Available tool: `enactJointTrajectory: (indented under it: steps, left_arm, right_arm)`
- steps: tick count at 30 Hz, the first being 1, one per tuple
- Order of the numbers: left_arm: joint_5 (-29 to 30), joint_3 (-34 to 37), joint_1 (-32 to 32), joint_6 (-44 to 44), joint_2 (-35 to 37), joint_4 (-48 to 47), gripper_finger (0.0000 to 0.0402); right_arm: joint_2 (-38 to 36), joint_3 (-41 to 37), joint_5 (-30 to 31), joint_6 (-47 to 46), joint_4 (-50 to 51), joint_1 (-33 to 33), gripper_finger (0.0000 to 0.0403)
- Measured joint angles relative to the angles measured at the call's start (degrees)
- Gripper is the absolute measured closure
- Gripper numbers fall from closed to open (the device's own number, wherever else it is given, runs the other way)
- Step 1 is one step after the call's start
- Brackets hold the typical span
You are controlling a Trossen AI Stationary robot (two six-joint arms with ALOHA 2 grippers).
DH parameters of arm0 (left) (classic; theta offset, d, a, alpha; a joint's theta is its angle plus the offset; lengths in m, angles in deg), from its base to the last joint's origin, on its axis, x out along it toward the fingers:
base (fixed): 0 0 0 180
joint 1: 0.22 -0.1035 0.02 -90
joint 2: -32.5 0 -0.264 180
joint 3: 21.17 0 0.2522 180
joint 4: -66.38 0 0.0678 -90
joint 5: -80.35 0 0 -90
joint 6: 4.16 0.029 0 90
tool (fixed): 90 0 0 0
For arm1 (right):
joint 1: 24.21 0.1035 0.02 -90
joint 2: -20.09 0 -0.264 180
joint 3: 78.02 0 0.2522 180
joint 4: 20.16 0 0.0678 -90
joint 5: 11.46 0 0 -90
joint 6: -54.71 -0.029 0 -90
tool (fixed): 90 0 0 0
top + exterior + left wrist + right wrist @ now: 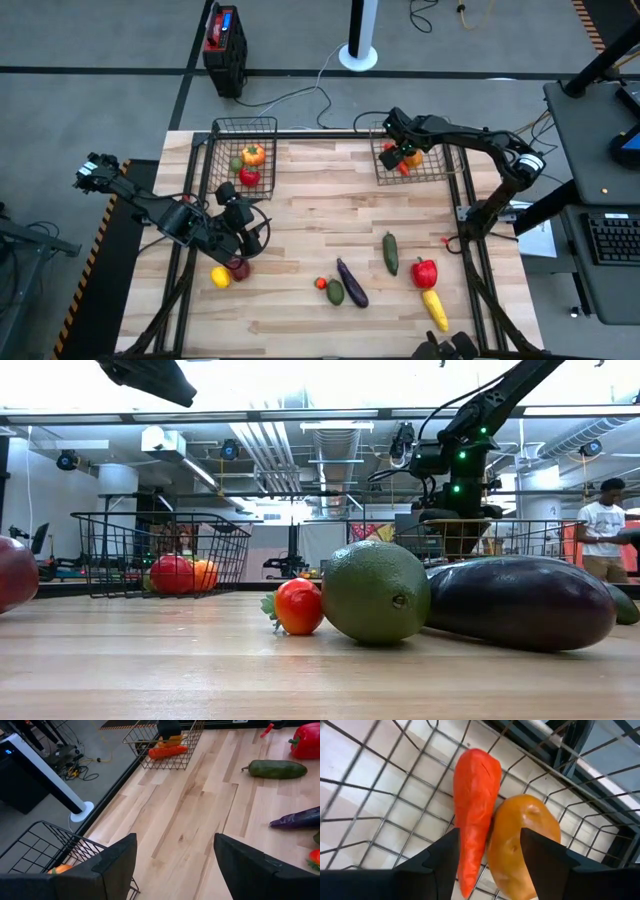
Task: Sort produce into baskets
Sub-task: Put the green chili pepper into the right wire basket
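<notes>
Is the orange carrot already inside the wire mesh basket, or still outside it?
Inside. The orange carrot lies on the floor of the wire mesh basket, beside an orange-brown fruit.

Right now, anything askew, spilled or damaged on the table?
Nothing stands out. Both baskets, left and right, sit upright at the far edge. Loose produce like the eggplant lies unsorted on the table; nothing looks broken or spilled.

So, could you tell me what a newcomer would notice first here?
Probably the right gripper poised over the right basket, jaws open above a carrot and an orange piece. Next, the loose produce along the table's near side, such as the eggplant and red pepper.
</notes>
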Motion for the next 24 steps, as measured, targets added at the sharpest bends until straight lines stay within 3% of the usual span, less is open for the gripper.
enactJointTrajectory:
  steps: [11, 16, 19, 24]
  left_arm:
    - [-0.02, 4.83, -0.02, -5.23, 0.00, 3.26, 0.0155]
    - [-0.17, 9.55, -0.02, -2.51, 0.00, 13.85, 0.0155]
    - [-1.02, 12.18, -0.02, -0.17, 0.00, 19.95, 0.0155]
    - [-1.67, 13.80, -0.02, 0.50, -0.02, 23.02, 0.0155]
  right_arm:
    - [-2.96, 9.24, -0.24, -2.46, 8.23, 2.88, 0.0208]
    - [-4.50, 12.66, -0.93, -4.55, 10.35, 8.35, 0.0207]
    - [-5.33, 13.97, -4.95, -6.00, 10.27, 12.65, 0.0207]
    - [-5.30, 15.74, -7.82, -8.99, 10.12, 21.16, 0.0206]
